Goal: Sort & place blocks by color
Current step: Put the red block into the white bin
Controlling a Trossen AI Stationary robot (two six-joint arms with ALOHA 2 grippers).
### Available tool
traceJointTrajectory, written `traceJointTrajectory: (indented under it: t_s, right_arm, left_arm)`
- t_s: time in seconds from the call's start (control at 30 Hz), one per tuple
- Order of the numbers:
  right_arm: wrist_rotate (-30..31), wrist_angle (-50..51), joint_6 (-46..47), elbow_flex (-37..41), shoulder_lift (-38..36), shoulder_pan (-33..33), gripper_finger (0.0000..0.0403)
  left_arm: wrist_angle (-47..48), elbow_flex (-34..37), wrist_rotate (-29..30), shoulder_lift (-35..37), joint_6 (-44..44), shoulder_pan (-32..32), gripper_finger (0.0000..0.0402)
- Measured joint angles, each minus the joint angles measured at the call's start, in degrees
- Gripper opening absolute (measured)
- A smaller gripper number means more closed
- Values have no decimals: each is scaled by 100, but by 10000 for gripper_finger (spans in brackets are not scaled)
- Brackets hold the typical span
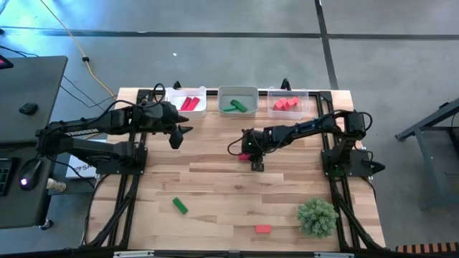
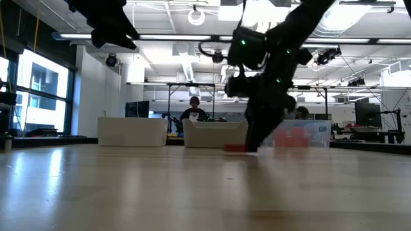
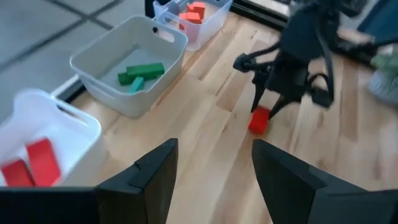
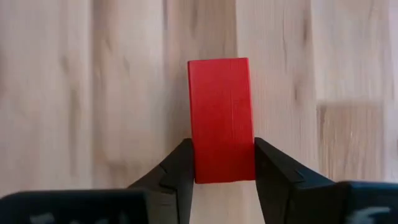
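Note:
A red block (image 4: 221, 106) lies flat on the wooden table near its middle, also seen in the high view (image 1: 244, 155). My right gripper (image 4: 222, 171) is shut on it, reaching in from the right (image 1: 251, 152). My left gripper (image 3: 214, 168) hangs open and empty above the table's far left (image 1: 176, 136), near the bins. A green block (image 1: 179, 206) and a red block (image 1: 263, 229) lie loose near the front edge. My right gripper pinches the red block's two long sides (image 4: 194, 158) between its two fingers, near one end of the block. The fingers slant steeply down from the table's right side. The block lies flat on the table (image 2: 236, 147).
Three bins stand along the far edge: the left one (image 1: 201, 107) holds red blocks, the middle one (image 1: 238, 92) green blocks, the right one (image 1: 304, 109) coral blocks. A bushy green plant (image 1: 317, 216) stands at the front right.

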State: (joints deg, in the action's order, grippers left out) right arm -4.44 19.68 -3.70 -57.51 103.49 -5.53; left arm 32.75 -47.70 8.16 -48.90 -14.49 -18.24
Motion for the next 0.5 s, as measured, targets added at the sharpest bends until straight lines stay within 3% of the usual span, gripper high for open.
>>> traceJointTrajectory:
  t_s: [0.17, 0.5]
  right_arm:
    - [37, 77, 129, -473, -5, 134, 110]
    - [866, 461, -48, -1795, -10, 475, 110]
  left_arm:
    - [2, 0, -4, 2, -1121, 0, 196]
    - [2, 0, -283, 2, -2855, 0, 196]
